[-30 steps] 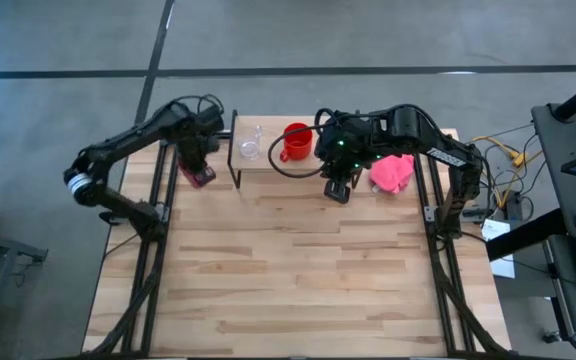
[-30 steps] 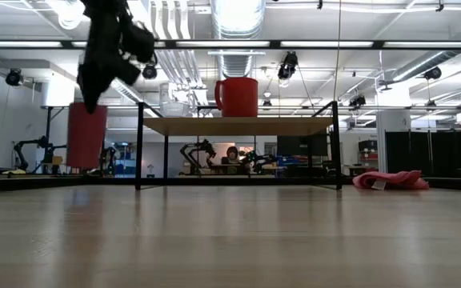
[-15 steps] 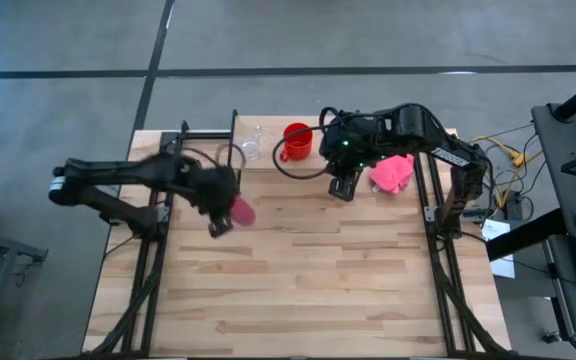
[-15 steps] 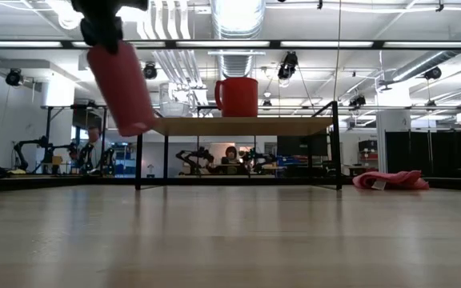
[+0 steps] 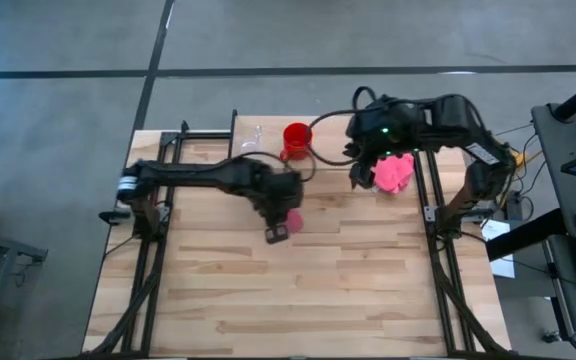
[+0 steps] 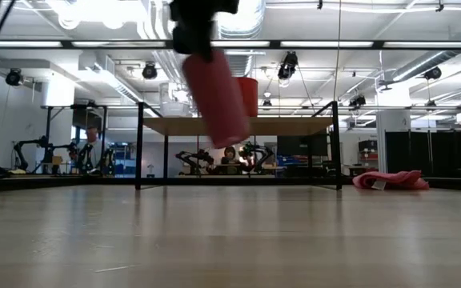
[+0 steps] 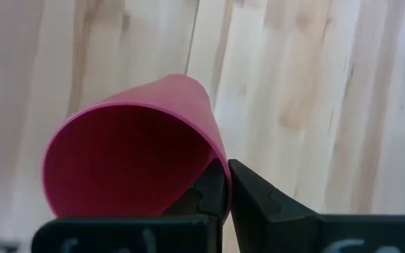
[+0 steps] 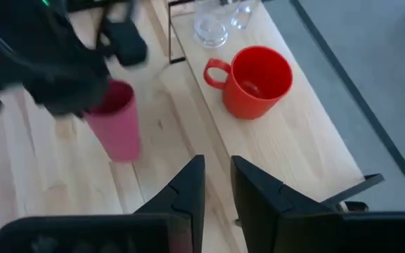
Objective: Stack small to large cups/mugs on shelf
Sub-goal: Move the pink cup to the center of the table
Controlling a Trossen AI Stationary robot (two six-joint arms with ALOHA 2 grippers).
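Note:
My left gripper (image 5: pixel 282 226) is shut on the magenta-pink tumbler (image 5: pixel 294 215), which hangs tilted above the table on the near side of the shelf (image 5: pixel 268 152); it also shows in the low view (image 6: pixel 214 96). The red mug (image 5: pixel 297 139) and the small clear glass (image 5: pixel 251 134) stand on the shelf's plank top (image 8: pixel 287 140). My right gripper (image 5: pixel 358 178) is open and empty, between the shelf's right end and the pink cloth, above the table. My left gripper pinches the tumbler's wall at its rim (image 7: pixel 219 163), one finger (image 7: pixel 209 191) inside the mouth and one finger (image 7: pixel 259 200) outside. The fingers come from above. The tumbler hangs below them, tilted, clear of the table.
A soft pink cloth (image 5: pixel 393 172) lies on the table to the right of the shelf. The shelf stands on thin black legs (image 6: pixel 139 144) at the table's far edge. Bare wooden tabletop (image 5: pixel 308 290) spreads toward the near edge.
My left gripper has carried the tumbler from beside the shelf's left end toward the table's near and right side, round to the shelf's near side; the tumbler has tipped from upright to tilted. My right gripper has drawn back a little toward the table's right and far edge.

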